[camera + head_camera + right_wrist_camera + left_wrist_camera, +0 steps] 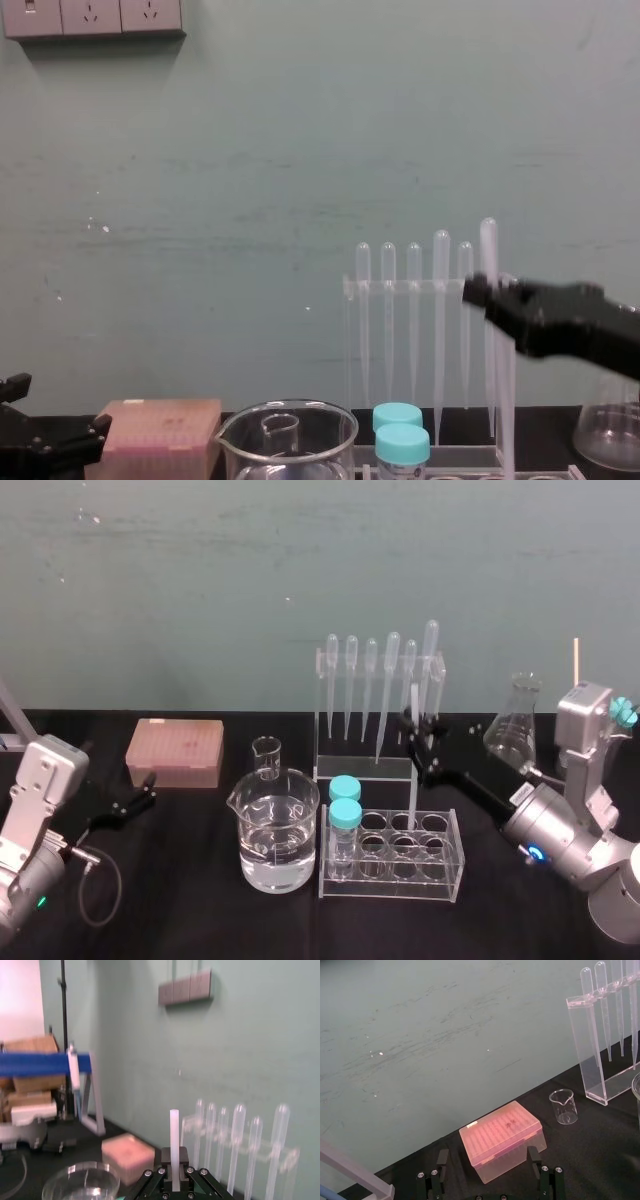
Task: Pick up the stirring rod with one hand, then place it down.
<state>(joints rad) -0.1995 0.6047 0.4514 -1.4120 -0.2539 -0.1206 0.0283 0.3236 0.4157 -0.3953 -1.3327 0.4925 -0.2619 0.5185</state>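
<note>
The stirring rod (pixel 412 780) is a thin translucent-white stick standing upright, its lower end down in the clear tube rack (pixel 390 878). My right gripper (pixel 415 730) is shut on the rod's upper part, reaching in from the right. In the right wrist view the rod (pixel 174 1140) rises straight up from between the black fingers (pixel 186 1157). In the chest view the rod (pixel 506 420) hangs below the right gripper (pixel 490 293). My left gripper (pixel 140 795) stays parked at the left, open, with its fingers (pixel 441 1160) in front of a pink box (pixel 501 1136).
A large beaker of water (pixel 279 832) stands left of the tube rack, with a small beaker (pixel 266 757) behind it. Two blue-capped tubes (pixel 345 815) sit in the rack. A pipette stand (pixel 380 695) is behind, and a conical flask (pixel 513 730) at the right.
</note>
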